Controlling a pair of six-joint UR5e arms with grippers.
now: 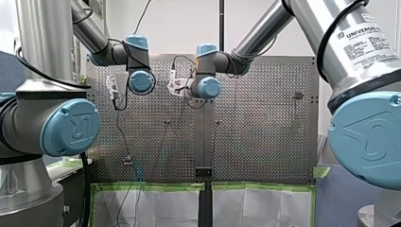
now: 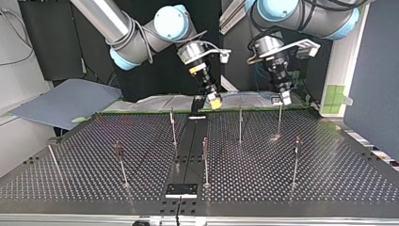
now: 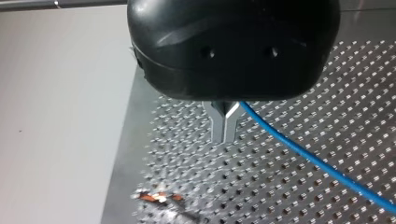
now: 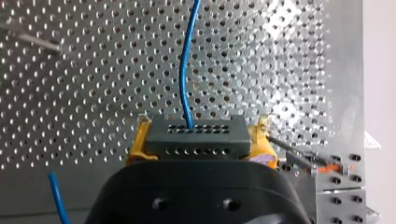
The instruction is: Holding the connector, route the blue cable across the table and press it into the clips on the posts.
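Clamping the connector (image 4: 194, 137) between yellow pads (image 4: 137, 145) to anchor the line, my right gripper (image 4: 200, 145) hovers over the table (image 4: 70, 102) while my left gripper (image 3: 226, 136), metal fingers (image 3: 218, 125) closed beside the blue cable (image 3: 308, 156), seems poised to steer it toward the posts (image 2: 240, 123).

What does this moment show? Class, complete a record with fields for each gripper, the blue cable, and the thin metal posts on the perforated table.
Right gripper: yellow pads shut on the dark grey perforated connector block.
Left gripper: metal fingers shut together above the perforated metal table; grip on cable unclear.
Blue cable: runs ahead from the connector block over the table; a stretch also runs out beside the left gripper.
Thin metal posts: upright on the table; no cable seen in their clips.
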